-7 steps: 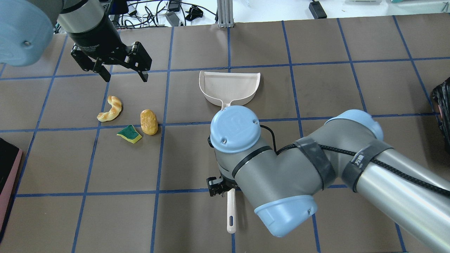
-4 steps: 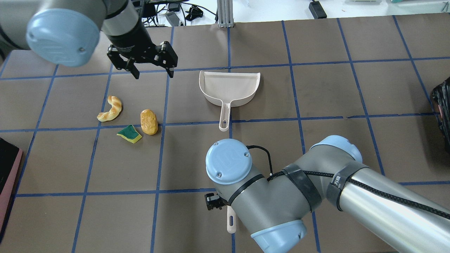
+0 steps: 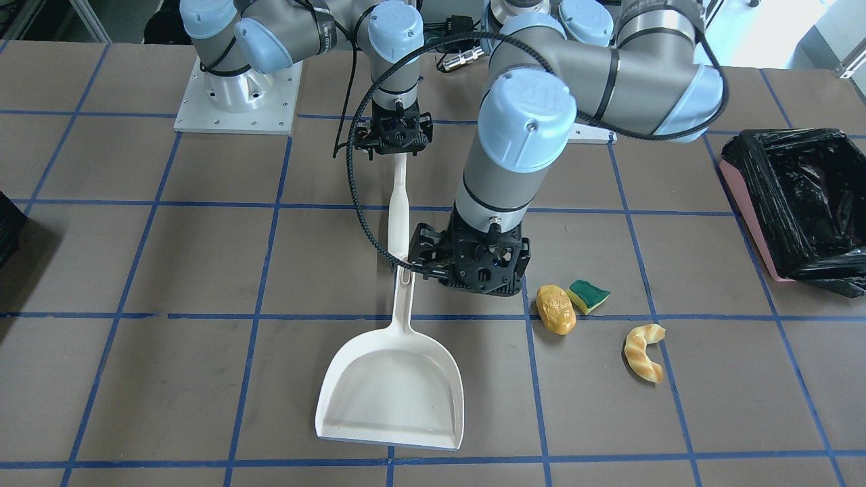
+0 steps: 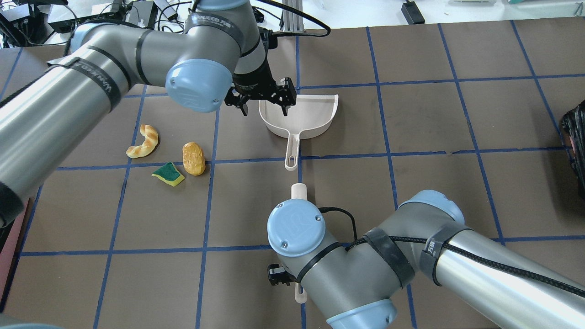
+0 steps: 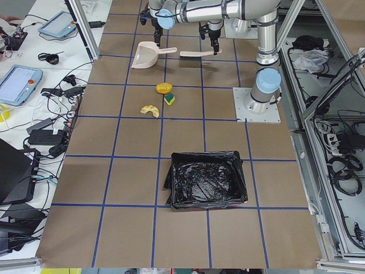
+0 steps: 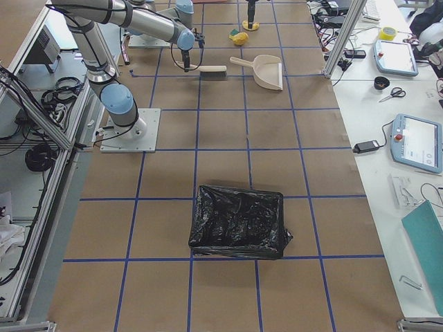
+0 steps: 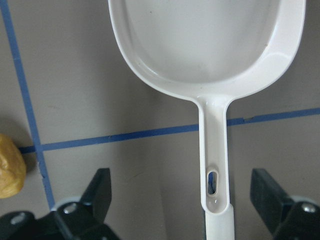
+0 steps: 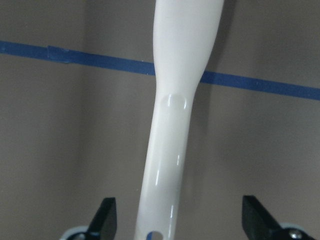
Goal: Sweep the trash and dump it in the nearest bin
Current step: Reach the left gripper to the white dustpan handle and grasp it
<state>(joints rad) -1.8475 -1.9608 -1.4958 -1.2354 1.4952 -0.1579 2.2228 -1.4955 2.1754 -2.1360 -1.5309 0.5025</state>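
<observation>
The white dustpan lies flat with its handle toward the robot. My left gripper is open and hangs above that handle; in the left wrist view its fingers stand either side of it, not touching. The white brush lies in line behind the dustpan. My right gripper is open and straddles the brush handle. The potato-like lump, sponge piece and twisted bread lie together left of the dustpan. The pink bin with the black bag stands at the table's left end.
An all-dark box sits at the table's right end. The right arm's elbow covers much of the brush in the overhead view. Blue tape lines grid the brown tabletop. Cables lie beyond the far edge.
My left arm has swung right, from beyond the trash to over the dustpan. My right gripper has drawn back toward the robot along the brush handle. Both stay open.
</observation>
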